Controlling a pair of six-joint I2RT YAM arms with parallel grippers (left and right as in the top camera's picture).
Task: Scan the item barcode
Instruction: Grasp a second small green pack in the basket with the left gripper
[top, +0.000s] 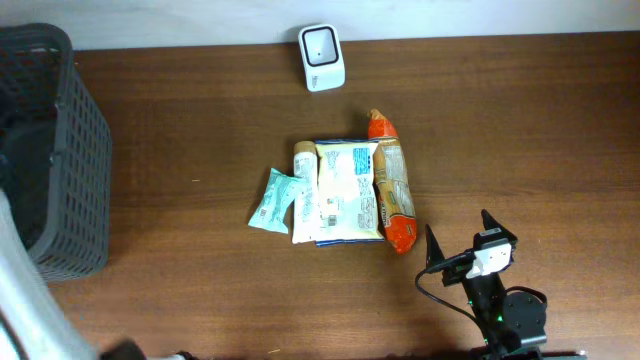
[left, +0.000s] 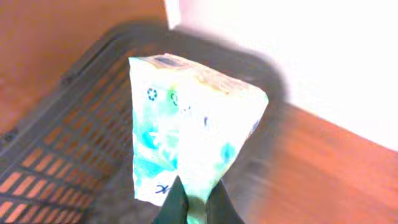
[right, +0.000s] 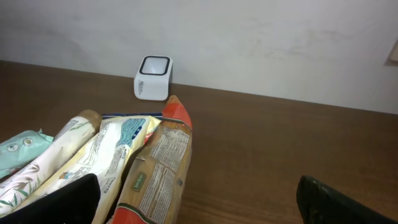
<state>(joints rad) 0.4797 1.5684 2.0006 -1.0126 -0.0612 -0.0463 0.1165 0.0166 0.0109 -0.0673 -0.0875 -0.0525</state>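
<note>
Packet of white and teal soft plastic (left: 186, 124) is held by its bottom edge in the left gripper (left: 194, 202). The gripper's fingers are pinched tight on it, right by the dark grey mesh plastic basket (top: 85, 170). Well to the right of the basket, a small white box scanner (top: 321, 57) is stood by the wall. Also right of the basket, a teal packet (top: 272, 200), a big cream and blue packet (top: 348, 190) and an orange packet (top: 392, 195) are laid side by side, touching. Farthest right of the basket, the right gripper (top: 457, 235) is spread wide open, and nothing is held in it.
</note>
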